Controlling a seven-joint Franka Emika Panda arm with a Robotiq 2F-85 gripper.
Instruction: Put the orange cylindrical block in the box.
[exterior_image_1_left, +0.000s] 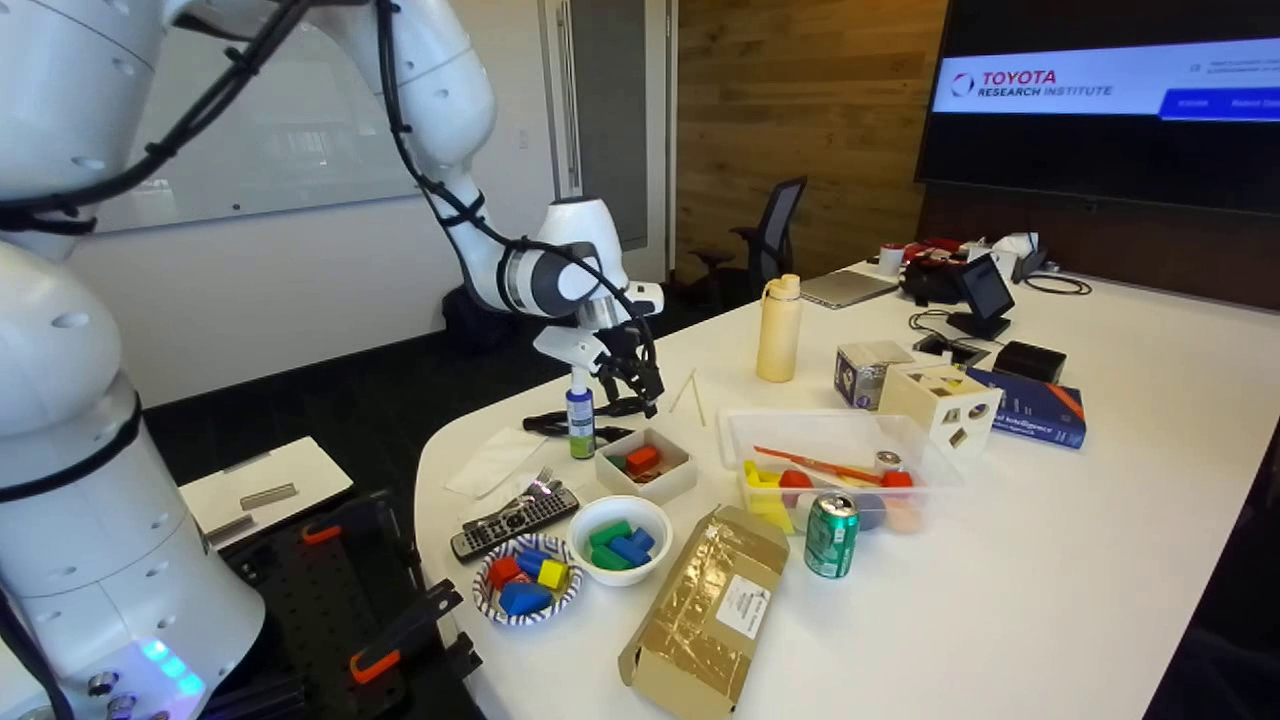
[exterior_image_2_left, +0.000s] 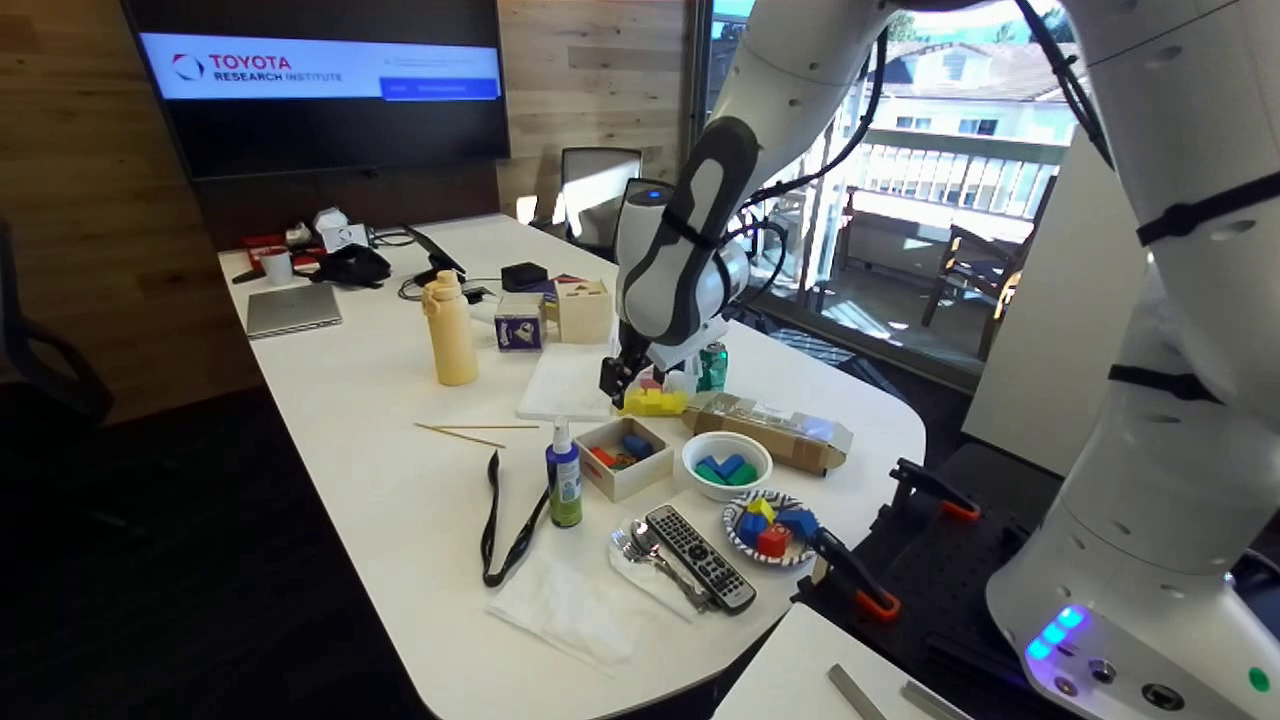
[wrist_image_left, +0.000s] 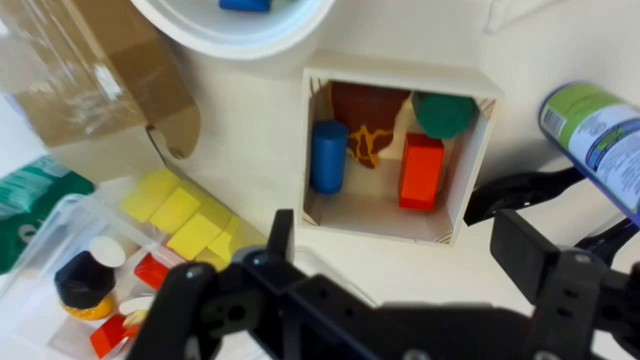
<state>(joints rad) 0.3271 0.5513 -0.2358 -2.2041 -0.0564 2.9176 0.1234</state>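
Note:
A small white open box (exterior_image_1_left: 668, 482) stands on the table in both exterior views (exterior_image_2_left: 642, 478). In the wrist view the box (wrist_image_left: 372, 234) holds a blue cylinder (wrist_image_left: 328, 157), a red rectangular block (wrist_image_left: 421, 170) and a green block (wrist_image_left: 445, 115). A small orange rounded piece (wrist_image_left: 91, 309), possibly the orange cylindrical block, lies in the clear plastic bin (wrist_image_left: 42, 239), partly covered by a black block (wrist_image_left: 84, 280). My gripper (wrist_image_left: 398, 237) is open and empty, above the table at the box's edge. It hangs near the box in both exterior views (exterior_image_1_left: 630, 388) (exterior_image_2_left: 637, 380).
A blue-green spray bottle (exterior_image_1_left: 580, 415) stands close beside the box and gripper. Black tongs (exterior_image_2_left: 515, 545) lie near it. A white bowl (exterior_image_1_left: 655, 505), a patterned bowl (exterior_image_1_left: 490, 605), a brown carton (exterior_image_1_left: 690, 640) and a green can (exterior_image_1_left: 832, 535) surround the box and bin.

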